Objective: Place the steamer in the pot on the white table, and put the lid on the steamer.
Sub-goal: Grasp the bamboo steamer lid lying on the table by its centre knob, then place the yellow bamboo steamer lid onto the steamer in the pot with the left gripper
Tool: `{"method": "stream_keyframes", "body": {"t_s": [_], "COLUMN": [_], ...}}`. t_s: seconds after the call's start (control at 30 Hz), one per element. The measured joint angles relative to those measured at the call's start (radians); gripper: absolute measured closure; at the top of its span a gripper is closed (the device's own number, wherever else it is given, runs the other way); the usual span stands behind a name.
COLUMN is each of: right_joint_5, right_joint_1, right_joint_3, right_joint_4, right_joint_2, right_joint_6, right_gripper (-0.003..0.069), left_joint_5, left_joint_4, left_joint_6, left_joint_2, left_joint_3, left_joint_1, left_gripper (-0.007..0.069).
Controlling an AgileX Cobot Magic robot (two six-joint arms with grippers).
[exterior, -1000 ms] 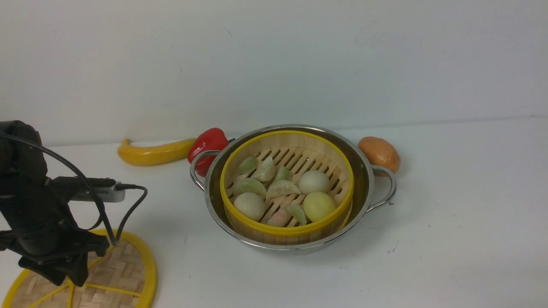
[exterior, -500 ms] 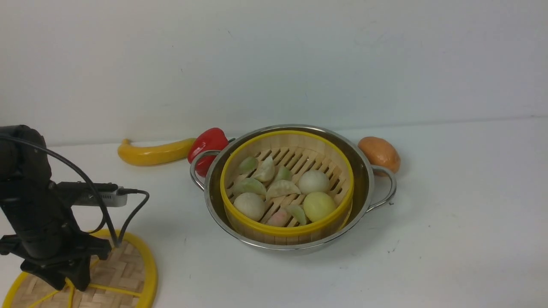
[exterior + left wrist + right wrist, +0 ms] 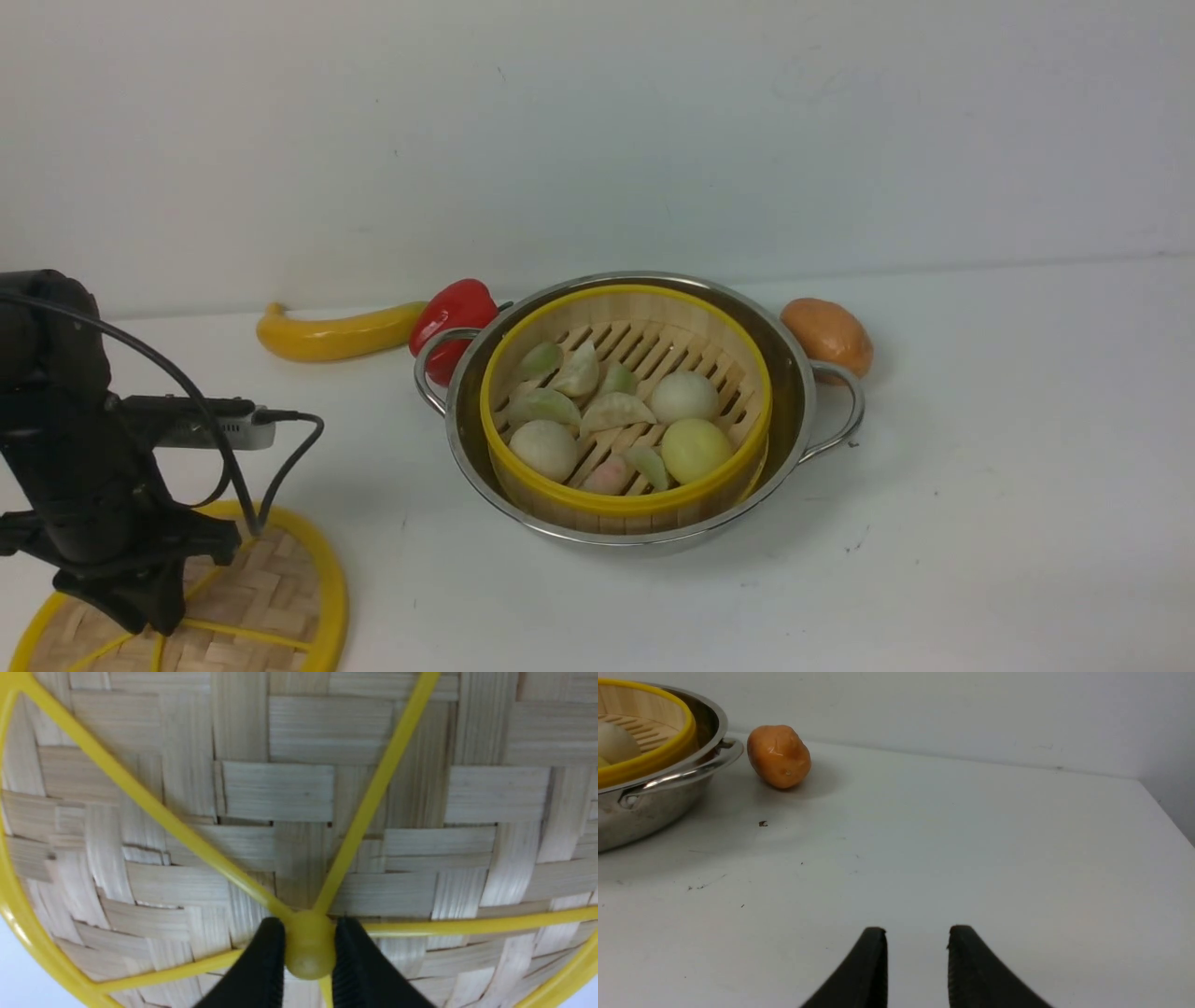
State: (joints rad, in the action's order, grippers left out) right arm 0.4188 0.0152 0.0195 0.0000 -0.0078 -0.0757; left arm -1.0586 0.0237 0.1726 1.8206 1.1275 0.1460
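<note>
Furthest left, at the near corner of the white tabletop [image 3: 980,467]: lid [image 3: 271,597], a flat woven-bamboo disc with yellow rim and yellow spokes, partly cut off by the frame edge. Directly above it, black left arm [image 3: 75,467] pointing downward, with a grey box [image 3: 201,425] and a looping black cable [image 3: 289,457] on its side. From the left wrist view: left fingers [image 3: 264,966] closed tight against both sides of the small yellow knob [image 3: 308,952] at the lid's centre, pinching it where the spokes meet. Lid still resting on the tabletop, not yet raised.

Further right, toward the back of the tabletop: yellow banana [image 3: 336,336] lying on its side, one end just beside a red bell pepper [image 3: 455,313]. Pepper tucked behind the left loop handle [image 3: 428,369] of the pot [image 3: 794,373].

Centre: shiny stainless-steel pot standing on the tabletop, well apart from the lid. Inside it, upright and level, the steamer [image 3: 625,509], a bamboo basket with yellow rim bands, uncovered. On its slatted floor: pale green-tinged dumplings [image 3: 611,411] mostly toward the left, round buns [image 3: 684,397] at front and right.

Right of the pot, just behind its right handle [image 3: 845,411]: orange-brown potato [image 3: 826,334].

Far right, from the right wrist view: right fingers [image 3: 873,966] parted, white tabletop showing in the gap, raised well above the surface, well apart from pot and potato.
</note>
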Motion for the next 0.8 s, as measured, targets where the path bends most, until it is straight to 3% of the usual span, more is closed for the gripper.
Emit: {"method": "stream_keyframes", "body": {"t_s": [0.27,0.5,0.8], "right_joint_5": [0.0,0.0,0.0], "right_joint_1": [0.0,0.0,0.0], "right_joint_3": [0.0,0.0,0.0], "right_joint_4": [0.0,0.0,0.0], "right_joint_2": [0.0,0.0,0.0], "right_joint_6": [0.0,0.0,0.0], "right_gripper": [0.0474,0.0467,0.0459], "left_joint_5": [-0.136,-0.146,-0.168], "left_joint_4": [-0.034,-0.076,-0.175], "left_joint_6": [0.0,0.0,0.009], "left_joint_2": [-0.022,-0.101,-0.16], "left_joint_3": [0.141,0.27,0.292], "left_joint_1": [0.0,0.0,-0.025], "left_gripper": [0.0505,0.0505,0.0505]}}
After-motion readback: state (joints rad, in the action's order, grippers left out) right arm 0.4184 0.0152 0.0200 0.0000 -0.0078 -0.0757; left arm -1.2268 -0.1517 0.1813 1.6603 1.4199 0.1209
